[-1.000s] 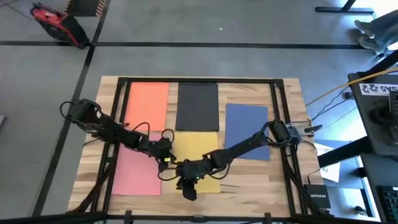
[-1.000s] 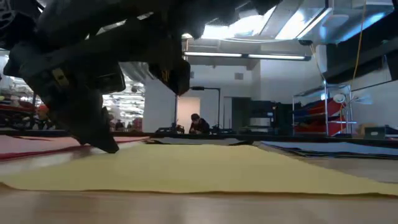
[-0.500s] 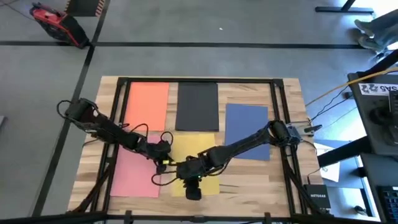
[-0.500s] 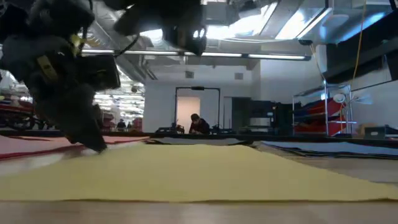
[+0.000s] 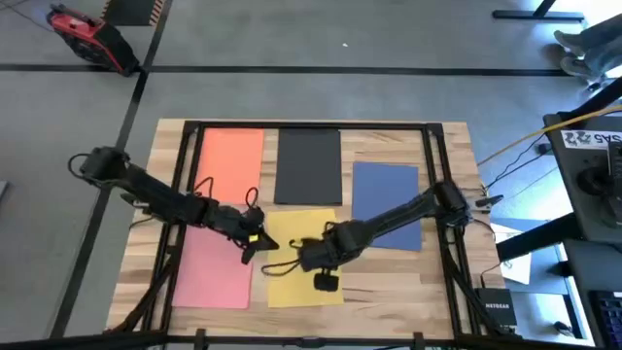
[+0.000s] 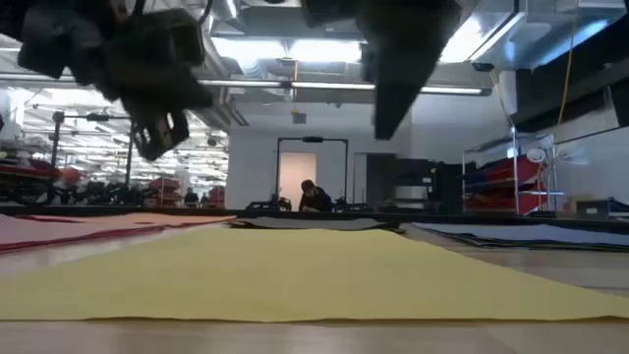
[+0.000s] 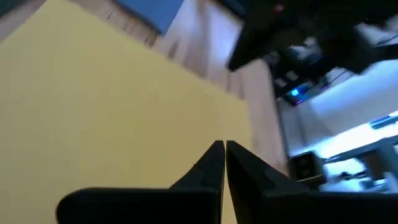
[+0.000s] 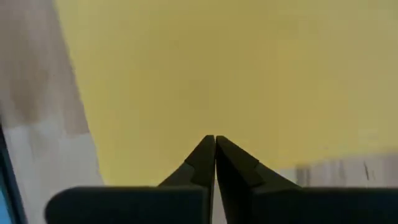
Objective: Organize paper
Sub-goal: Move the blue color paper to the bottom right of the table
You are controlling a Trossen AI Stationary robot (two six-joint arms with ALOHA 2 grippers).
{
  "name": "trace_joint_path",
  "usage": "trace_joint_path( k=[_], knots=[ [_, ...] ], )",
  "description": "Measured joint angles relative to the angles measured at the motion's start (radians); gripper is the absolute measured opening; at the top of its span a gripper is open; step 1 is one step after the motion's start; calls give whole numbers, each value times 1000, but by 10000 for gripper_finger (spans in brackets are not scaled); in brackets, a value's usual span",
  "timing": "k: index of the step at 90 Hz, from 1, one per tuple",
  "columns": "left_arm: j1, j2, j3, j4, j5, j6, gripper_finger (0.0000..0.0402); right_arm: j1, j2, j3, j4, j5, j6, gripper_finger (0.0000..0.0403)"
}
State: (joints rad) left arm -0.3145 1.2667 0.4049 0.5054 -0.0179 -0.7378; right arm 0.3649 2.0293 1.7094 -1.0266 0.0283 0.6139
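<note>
The yellow sheet [image 5: 303, 255] lies flat at lower centre of the high view, below the black sheet [image 5: 308, 166]. Both the left pincer [image 7: 219, 163] and the right pincer [image 8: 214, 157] are closed on nothing. The sheet could be skewed if a closed tip drags it. Compared with a second ago, both pincers have been lifted off it.

Five thin rectangular sheets of matte paper lie on the one wooden-slat table [image 5: 452, 282] — one of each colour: one orange sheet [image 5: 230, 160], one black sheet [image 5: 309, 166], one blue sheet [image 5: 385, 199], one pink sheet [image 5: 212, 270] and one yellow sheet [image 5: 292, 233]. Two dark jointed robot arms reach in over them — one left gripper [image 5: 251, 249], one right gripper [image 5: 294, 261]. One person [image 6: 314, 196] shows in the room behind.
</note>
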Motion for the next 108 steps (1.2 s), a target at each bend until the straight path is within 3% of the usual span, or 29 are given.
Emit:
trace_joint_path(
  k=[12,30,36,41,49,66,88,108],
  knots=[
    [25,-80,0,6,16,-38,0,2,-142,-146,29,83,258,0],
    [51,-153,1,6,17,-62,0,43,-281,-360,1,239,772,0],
    [61,-167,1,6,12,-92,0,60,-289,-421,-21,236,949,1],
    [72,-172,0,8,3,-133,0,70,-289,-466,-26,174,1040,1],
    [86,-181,-5,5,-23,-184,0,68,-289,-513,-22,86,1064,0],
    [123,-181,-5,4,-57,-224,0,51,-289,-610,3,113,1116,0],
    [170,-181,-5,4,-57,-222,0,-9,-295,-785,206,96,1107,0],
    [217,-181,-5,3,-57,-224,0,-103,-292,-808,185,151,902,0]
  ],
)
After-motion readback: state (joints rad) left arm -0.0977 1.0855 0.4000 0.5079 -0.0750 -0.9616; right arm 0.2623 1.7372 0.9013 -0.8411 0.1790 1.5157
